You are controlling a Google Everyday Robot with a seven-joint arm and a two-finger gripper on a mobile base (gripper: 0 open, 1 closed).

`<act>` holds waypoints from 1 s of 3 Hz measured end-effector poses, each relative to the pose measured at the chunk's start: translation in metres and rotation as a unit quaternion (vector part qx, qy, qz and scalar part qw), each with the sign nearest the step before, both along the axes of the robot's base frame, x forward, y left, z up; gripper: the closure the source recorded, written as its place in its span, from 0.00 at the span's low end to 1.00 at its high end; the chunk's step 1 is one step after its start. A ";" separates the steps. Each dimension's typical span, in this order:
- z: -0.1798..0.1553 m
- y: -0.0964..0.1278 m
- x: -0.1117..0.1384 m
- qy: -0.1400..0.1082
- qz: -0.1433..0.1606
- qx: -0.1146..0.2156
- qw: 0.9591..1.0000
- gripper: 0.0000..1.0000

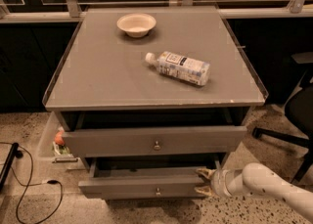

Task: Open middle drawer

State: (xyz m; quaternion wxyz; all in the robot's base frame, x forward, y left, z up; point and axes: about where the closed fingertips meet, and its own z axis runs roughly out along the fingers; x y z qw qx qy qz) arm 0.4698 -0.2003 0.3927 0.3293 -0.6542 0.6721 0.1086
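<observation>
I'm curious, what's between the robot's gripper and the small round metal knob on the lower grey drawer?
In the camera view, only bare grey front of the middle drawer; the gripper is at its right end.

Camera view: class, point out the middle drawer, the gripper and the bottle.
middle drawer [122, 189]: camera view, on its grey front panel.
gripper [203, 182]: camera view, midway between fingertips, at the drawer's right end.
bottle [182, 67]: camera view, its label.
</observation>
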 end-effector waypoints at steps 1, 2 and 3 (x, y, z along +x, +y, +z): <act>0.005 0.000 0.001 0.000 0.000 0.000 1.000 0.85; 0.007 0.010 -0.020 0.009 0.016 0.016 1.000 1.00; 0.009 0.008 -0.021 0.009 0.016 0.016 1.000 0.81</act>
